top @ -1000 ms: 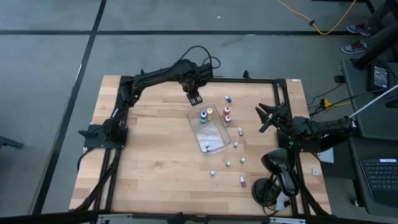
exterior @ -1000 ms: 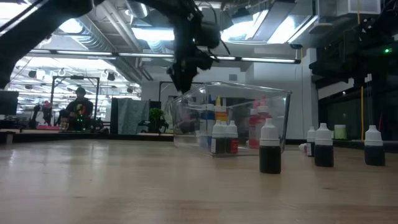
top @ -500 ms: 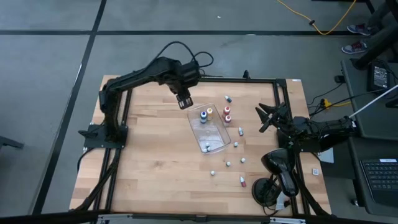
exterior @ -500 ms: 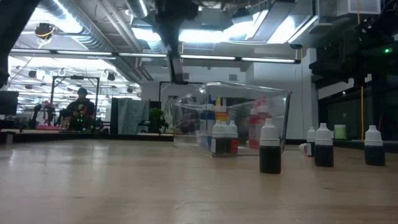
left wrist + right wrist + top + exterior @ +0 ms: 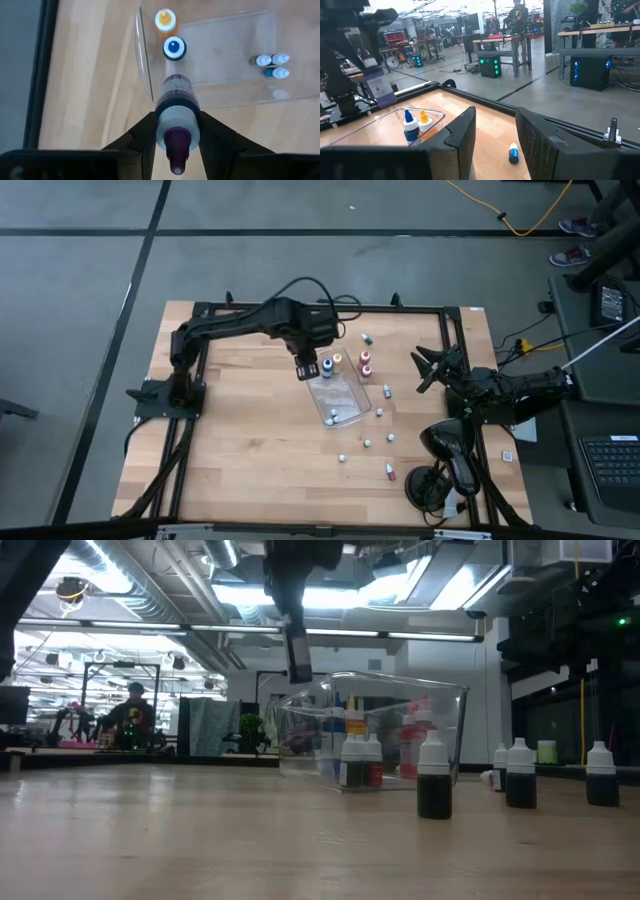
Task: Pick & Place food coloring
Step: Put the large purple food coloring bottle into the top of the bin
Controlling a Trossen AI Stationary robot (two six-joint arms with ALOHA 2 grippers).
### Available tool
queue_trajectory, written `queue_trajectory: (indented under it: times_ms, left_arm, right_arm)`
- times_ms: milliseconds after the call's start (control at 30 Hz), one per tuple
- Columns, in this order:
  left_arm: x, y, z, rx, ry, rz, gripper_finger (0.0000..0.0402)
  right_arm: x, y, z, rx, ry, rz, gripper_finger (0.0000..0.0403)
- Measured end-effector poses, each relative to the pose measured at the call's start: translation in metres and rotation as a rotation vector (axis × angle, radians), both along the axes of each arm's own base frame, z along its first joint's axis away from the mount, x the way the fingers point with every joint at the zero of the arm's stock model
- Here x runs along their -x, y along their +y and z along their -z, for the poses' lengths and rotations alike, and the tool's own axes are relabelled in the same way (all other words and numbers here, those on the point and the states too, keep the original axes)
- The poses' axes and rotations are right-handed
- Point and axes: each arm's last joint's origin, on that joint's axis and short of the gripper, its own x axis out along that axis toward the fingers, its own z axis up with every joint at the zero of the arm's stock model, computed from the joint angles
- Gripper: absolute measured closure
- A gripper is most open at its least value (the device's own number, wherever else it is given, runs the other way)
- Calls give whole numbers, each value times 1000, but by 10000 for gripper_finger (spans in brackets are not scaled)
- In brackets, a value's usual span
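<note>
**Pale wood, clear plastic, matt black metal**

The worktop (image 5: 240, 430) is light wood in narrow joined strips, smooth with a soft satin sheen. A matt black metal frame (image 5: 420, 308) borders it.

The tray (image 5: 340, 395) is clear, glossy plastic; its floor looks finely ribbed in the left wrist view.

The food coloring bottles (image 5: 174, 48) look like smooth plastic with light caps. The bottle (image 5: 177, 107) in the left pincer (image 5: 176, 135) is translucent, with a glossy white collar and dark tip.

The pincer fingers (image 5: 142, 137) look like matt black plastic.

The floor (image 5: 80, 270) is dull grey, concrete-like.
</note>
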Motion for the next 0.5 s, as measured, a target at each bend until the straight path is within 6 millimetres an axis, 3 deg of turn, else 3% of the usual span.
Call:
queue_trajectory:
  times_ms: [333, 500]
  left_arm:
    - [-16, 2, 42, 14, 39, -39, 286]
    - [-19, 3, 53, 14, 26, -46, 286]
  right_arm:
    - [0, 0, 0, 0, 0, 0, 260]
    - [0, 0, 0, 0, 0, 0, 260]
